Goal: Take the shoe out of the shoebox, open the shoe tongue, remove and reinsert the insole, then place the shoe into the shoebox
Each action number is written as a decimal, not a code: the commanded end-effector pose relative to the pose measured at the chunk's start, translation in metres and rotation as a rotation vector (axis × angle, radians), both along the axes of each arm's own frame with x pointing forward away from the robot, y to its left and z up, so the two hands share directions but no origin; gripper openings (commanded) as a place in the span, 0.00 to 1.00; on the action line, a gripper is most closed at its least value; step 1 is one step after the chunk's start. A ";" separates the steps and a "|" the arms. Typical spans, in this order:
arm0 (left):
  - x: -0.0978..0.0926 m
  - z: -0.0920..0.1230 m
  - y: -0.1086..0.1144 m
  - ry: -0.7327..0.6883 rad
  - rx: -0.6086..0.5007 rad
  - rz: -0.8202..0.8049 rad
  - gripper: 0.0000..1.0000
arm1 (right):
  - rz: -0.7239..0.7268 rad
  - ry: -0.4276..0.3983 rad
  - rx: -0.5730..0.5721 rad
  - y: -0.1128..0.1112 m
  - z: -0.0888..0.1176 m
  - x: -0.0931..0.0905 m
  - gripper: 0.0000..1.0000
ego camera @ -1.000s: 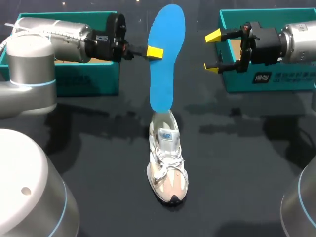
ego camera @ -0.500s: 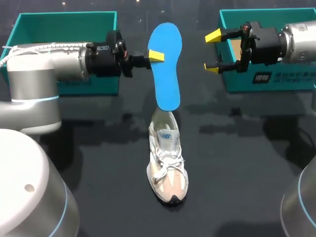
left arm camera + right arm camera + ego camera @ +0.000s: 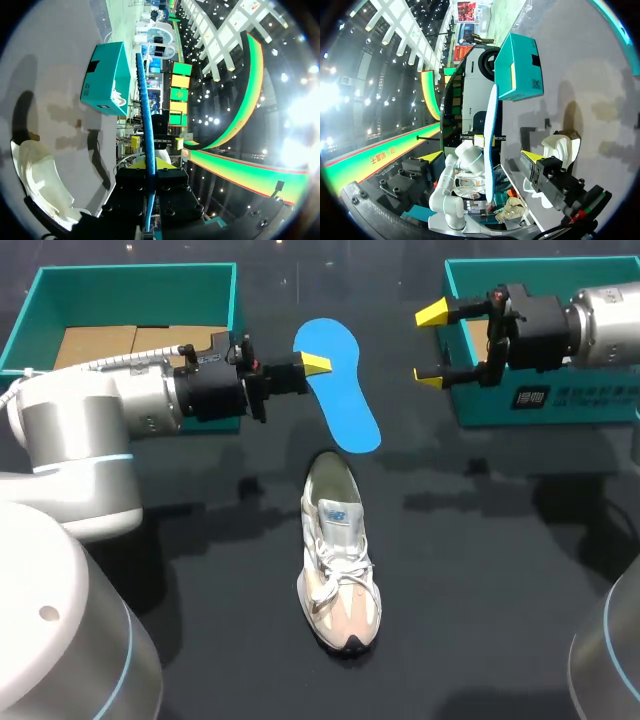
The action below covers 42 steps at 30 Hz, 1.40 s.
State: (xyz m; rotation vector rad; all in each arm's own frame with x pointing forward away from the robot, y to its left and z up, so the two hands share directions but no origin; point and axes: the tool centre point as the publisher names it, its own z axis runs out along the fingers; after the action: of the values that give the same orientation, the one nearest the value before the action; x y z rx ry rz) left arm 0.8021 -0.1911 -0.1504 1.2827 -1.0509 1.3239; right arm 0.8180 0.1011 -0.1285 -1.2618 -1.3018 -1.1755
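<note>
Lower and flatter now, insole (image 3: 345,405) tight in left pincer (image 3: 318,364); right pincer (image 3: 432,345) agape.

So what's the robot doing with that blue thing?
The left gripper holds the blue insole by one edge, out of the shoe. The shoe stands on the black table, nearer than the left teal box and the right teal box. The right gripper is open and empty.

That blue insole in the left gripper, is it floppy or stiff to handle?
Probably fairly stiff: the insole looks straight edge-on, held by the left gripper at one edge. Likely light, being so thin. It might pivot in that small pinch.
</note>
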 end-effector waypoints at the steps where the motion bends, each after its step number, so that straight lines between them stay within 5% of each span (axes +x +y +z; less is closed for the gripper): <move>1: -0.002 -0.003 -0.004 -0.043 -0.006 0.054 0.00 | -0.002 0.001 -0.003 0.000 0.000 -0.001 1.00; 16: 0.002 -0.013 -0.002 -0.263 0.040 0.002 0.00 | -0.002 0.001 -0.003 0.000 0.000 -0.001 1.00; 29: 0.007 -0.019 -0.001 -0.250 0.052 -0.010 0.00 | -0.002 0.001 -0.003 0.000 0.000 -0.001 1.00; 42: 0.007 -0.019 -0.001 -0.250 0.052 -0.010 0.00 | -0.062 -0.006 -0.343 -0.007 0.041 0.004 1.00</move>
State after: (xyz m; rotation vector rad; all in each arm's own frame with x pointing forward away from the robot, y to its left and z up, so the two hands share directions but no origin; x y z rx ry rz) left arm 0.8091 -0.1924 -0.1686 1.1687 -1.2702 1.4842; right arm 0.8266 0.0933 -0.1067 -1.4357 -1.4372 -1.1184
